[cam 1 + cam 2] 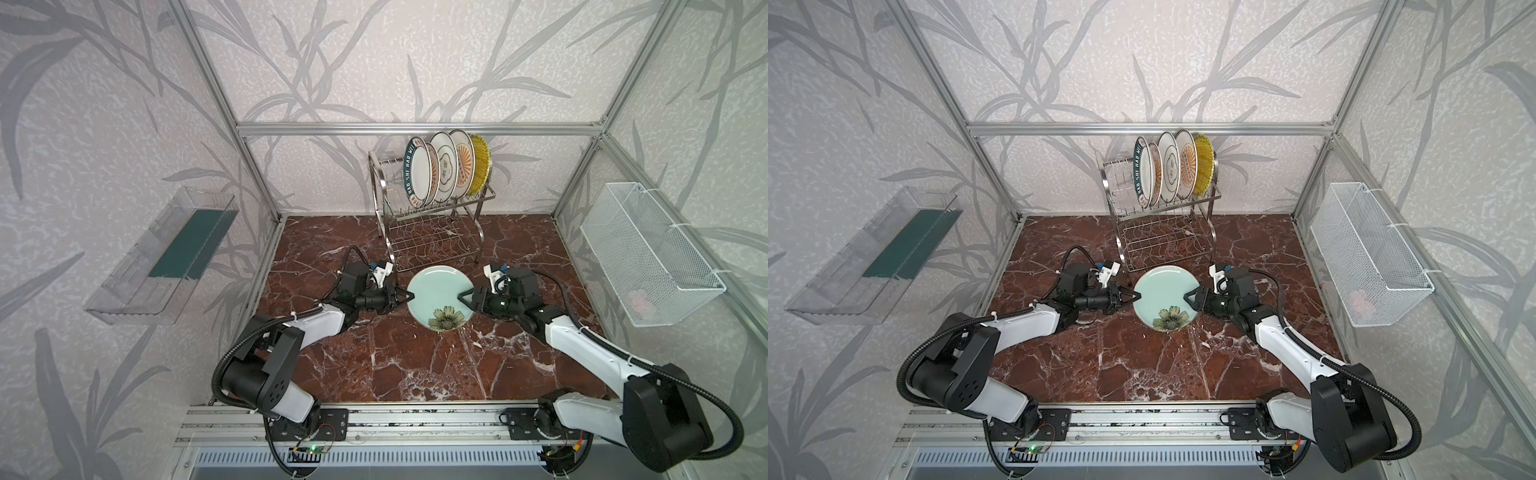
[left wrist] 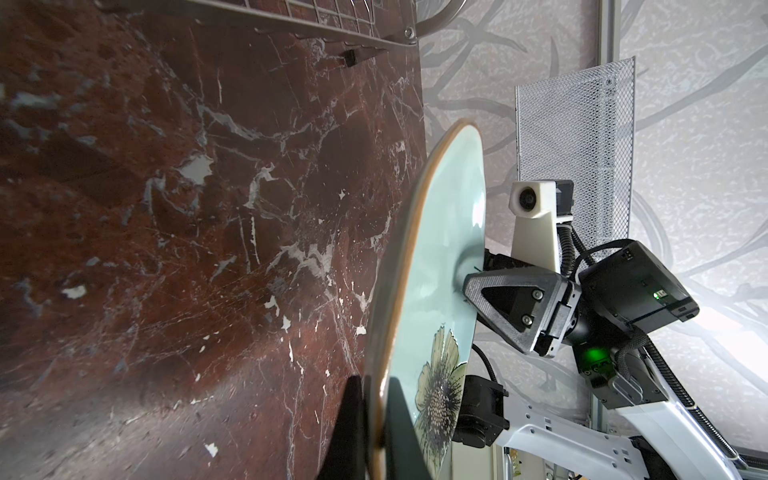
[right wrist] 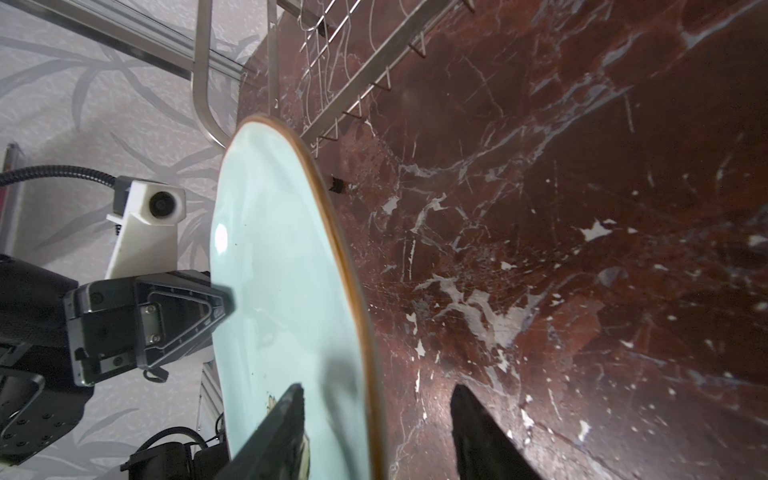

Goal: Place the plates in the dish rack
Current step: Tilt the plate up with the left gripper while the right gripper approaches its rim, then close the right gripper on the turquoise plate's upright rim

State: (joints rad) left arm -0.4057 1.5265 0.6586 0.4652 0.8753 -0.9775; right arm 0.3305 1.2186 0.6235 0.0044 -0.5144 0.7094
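A pale mint plate with a flower (image 1: pixel 436 291) (image 1: pixel 1163 295) hangs low over the marble, just in front of the dish rack (image 1: pixel 432 232) (image 1: pixel 1163 237). My left gripper (image 1: pixel 409 296) (image 2: pixel 374 386) is shut on the plate's left rim (image 2: pixel 440 270). My right gripper (image 1: pixel 461 297) (image 3: pixel 377 388) is open. It straddles the right rim (image 3: pixel 282 270), one finger over the plate's face and the other below it, with a gap to the rim. Several plates (image 1: pixel 444 166) (image 1: pixel 1169 168) stand upright in the rack's upper tier.
The rack's lower tier (image 2: pixel 332 20) (image 3: pixel 353 75) lies close behind the plate. A white mesh basket (image 1: pixel 648 253) hangs on the right wall and a clear plastic tray (image 1: pixel 166 257) on the left wall. Red marble tabletop (image 1: pixel 395 365) stretches toward the front rail.
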